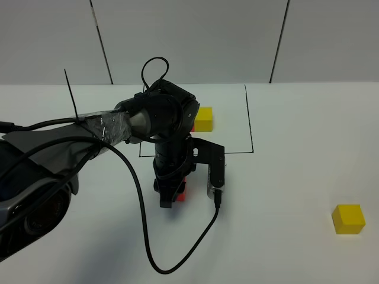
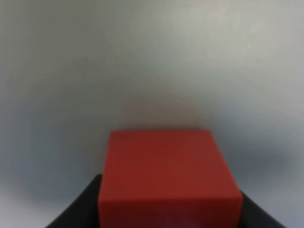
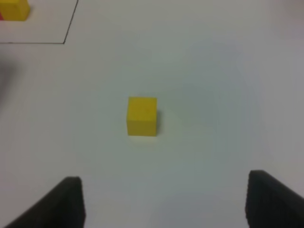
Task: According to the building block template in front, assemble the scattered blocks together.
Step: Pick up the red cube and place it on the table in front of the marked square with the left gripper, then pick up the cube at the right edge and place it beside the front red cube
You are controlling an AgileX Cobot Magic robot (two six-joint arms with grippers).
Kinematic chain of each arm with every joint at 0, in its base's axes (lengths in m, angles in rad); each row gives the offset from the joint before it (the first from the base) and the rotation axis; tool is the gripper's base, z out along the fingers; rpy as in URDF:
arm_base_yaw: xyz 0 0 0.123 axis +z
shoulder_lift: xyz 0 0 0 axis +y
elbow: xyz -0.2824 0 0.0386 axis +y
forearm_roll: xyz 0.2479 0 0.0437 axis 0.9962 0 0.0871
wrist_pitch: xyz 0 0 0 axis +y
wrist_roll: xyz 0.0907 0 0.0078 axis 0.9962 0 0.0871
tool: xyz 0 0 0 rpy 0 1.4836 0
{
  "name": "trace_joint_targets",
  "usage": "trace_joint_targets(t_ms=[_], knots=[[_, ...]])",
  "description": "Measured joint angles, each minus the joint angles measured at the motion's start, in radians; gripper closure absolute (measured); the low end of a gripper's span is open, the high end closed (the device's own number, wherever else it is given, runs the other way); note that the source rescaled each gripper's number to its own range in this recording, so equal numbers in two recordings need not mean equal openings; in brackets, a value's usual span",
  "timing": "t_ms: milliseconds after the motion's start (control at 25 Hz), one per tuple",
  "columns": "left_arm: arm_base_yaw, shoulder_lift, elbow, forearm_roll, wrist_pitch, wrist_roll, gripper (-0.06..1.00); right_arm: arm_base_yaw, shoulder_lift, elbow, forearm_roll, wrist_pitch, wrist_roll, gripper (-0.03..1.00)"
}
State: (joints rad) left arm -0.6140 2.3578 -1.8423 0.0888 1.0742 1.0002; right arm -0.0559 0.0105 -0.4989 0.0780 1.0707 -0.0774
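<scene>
The left gripper [image 2: 168, 216] is clamped on the small matte red cube [image 2: 168, 175]. In the left wrist view the cube fills the gap between the two black fingers [image 2: 76, 211], and the tips of the fingers show on either side of it. In the exterior high view this gripper [image 1: 172, 198] points straight down at the plain white table [image 1: 284, 195], and a sliver of the red cube [image 1: 181, 189] shows at its tip. The pictures do not settle whether the cube rests on the table or hangs just above it.

The held cube lies on the camera side of the building block template [image 1: 204, 118], just outside the near line of the thin black outline [image 1: 250, 130] drawn around the template. The template's yellow half is plain to see, while its red half is almost wholly hidden behind the left arm. A black cable [image 1: 144, 236] hangs from that arm and loops over the table, nearer the camera than the template.

The right gripper [image 3: 166, 204] is spread wide with nothing between its jaws. The loose matte yellow cube [image 3: 142, 116] sits on the table ahead of it, clear of both fingers. That cube [image 1: 347, 219] is well apart from the template, outside the outline, to its right and nearer the camera.
</scene>
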Motion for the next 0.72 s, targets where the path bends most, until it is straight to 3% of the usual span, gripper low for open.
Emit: trace_joint_targets(t_ms=[80,280,360,440,600,720], knots=[[0.000,0.000,0.000,0.000,0.000,0.000,0.75,0.000,0.000,0.000,0.000,0.000,0.000,0.37],[0.000,0.000,-0.018,0.000,0.001,0.002,0.18,0.000,0.000,0.000,0.000,0.000,0.000,0.37],[-0.001,0.000,-0.043,0.000,0.017,0.002,0.04,0.000,0.000,0.000,0.000,0.000,0.000,0.37],[-0.005,-0.002,-0.071,0.000,0.045,-0.005,-0.03,0.000,0.000,0.000,0.000,0.000,0.000,0.37],[-0.016,-0.031,-0.092,-0.001,0.071,-0.038,-0.06,0.000,0.000,0.000,0.000,0.000,0.000,0.37],[-0.018,-0.084,-0.092,-0.001,0.080,-0.156,-0.06,0.000,0.000,0.000,0.000,0.000,0.000,0.37]])
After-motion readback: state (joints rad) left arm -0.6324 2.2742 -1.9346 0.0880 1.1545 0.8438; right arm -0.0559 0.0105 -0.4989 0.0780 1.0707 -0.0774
